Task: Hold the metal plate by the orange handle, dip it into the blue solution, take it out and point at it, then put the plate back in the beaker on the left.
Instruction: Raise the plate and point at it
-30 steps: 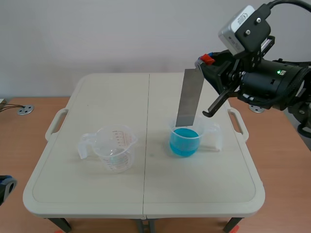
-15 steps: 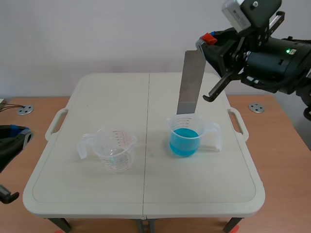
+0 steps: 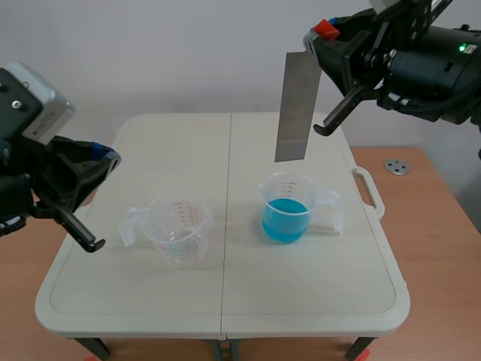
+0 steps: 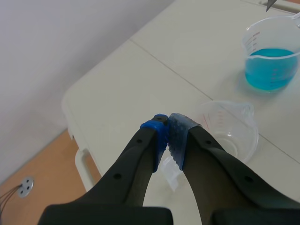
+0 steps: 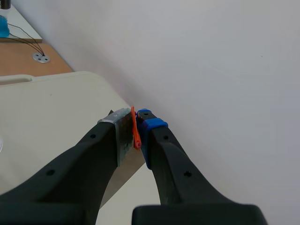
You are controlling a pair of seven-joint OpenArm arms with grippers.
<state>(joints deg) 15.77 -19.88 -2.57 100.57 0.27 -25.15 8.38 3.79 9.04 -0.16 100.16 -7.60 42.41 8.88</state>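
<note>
— Metal plate [image 3: 296, 105] is hanging upright, long axis vertical, clear above the blue-solution beaker [image 3: 285, 214] toward the tabletop's [image 3: 225, 293] right edge; the right gripper [image 5: 135, 135] is clamping its orange handle [image 3: 325, 30].
— Which arm is pointing?
— Judging by reach, the left gripper [image 4: 168, 133]: pads pressing together on nothing, hovering over the left edge near the empty beaker [image 3: 179, 229], plate lying well to its right. Wetness on the plate's lower end isn't showing.

Bright, even light, soft faint shadows on table [image 3: 316, 286]
</note>
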